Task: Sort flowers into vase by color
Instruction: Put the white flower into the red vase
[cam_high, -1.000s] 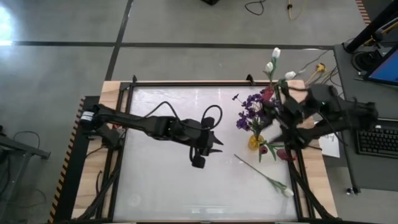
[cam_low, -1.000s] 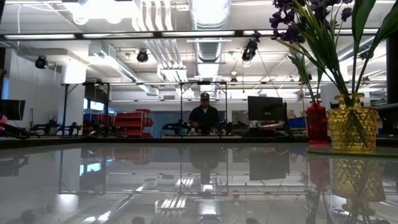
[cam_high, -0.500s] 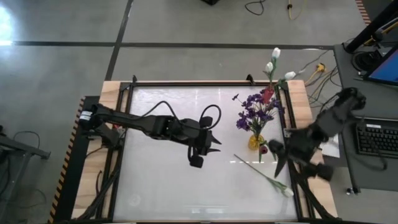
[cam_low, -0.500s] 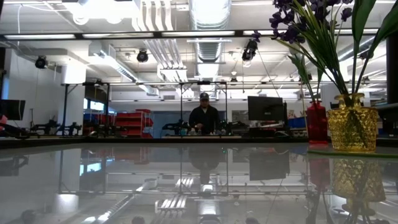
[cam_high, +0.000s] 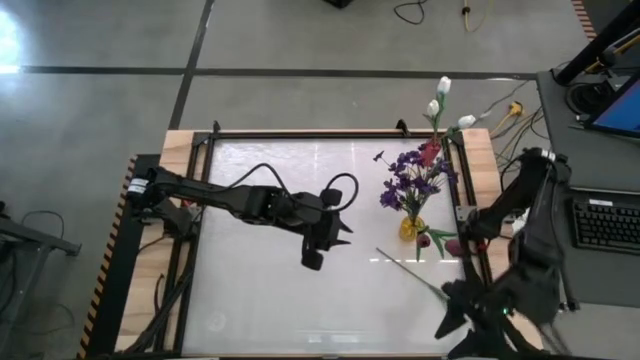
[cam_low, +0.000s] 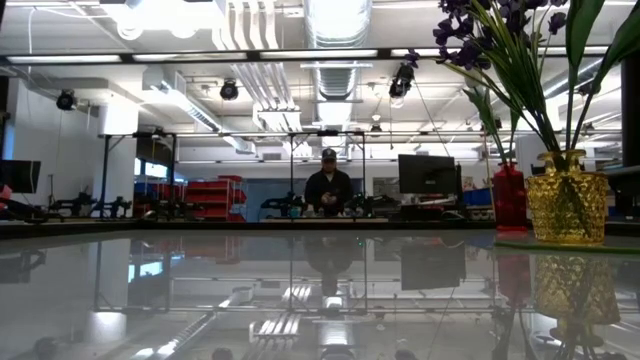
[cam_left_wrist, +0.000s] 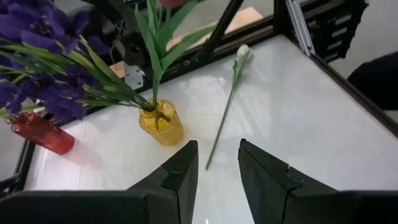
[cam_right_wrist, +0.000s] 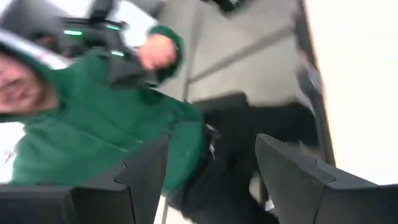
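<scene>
A white tulip (cam_left_wrist: 227, 106) lies flat on the table, its stem (cam_high: 410, 272) running toward the near right corner, where my right arm covers its bud in the high view. A yellow vase (cam_left_wrist: 163, 124) holds purple sprays (cam_high: 405, 178) and green leafy stems. Dark red buds (cam_high: 424, 240) show just right of that vase. A red vase (cam_left_wrist: 43, 134) stands behind it. My left gripper (cam_high: 315, 250) hovers open at mid-table, pointing at the tulip. My right gripper (cam_high: 452, 322) is open, over the table's near right corner.
More white tulips (cam_high: 440, 95) stick up past the table's far right corner. The table's black frame (cam_high: 300, 133) rims the glossy top. A person in a green hoodie (cam_right_wrist: 93, 130) fills the right wrist view. Another person (cam_low: 328, 185) stands far behind the table.
My right arm has swung fast from beside the vases at the far right toward the table's near right corner, ending with its fingers above that corner. My left arm, the vases and the lying tulip have stayed put.
</scene>
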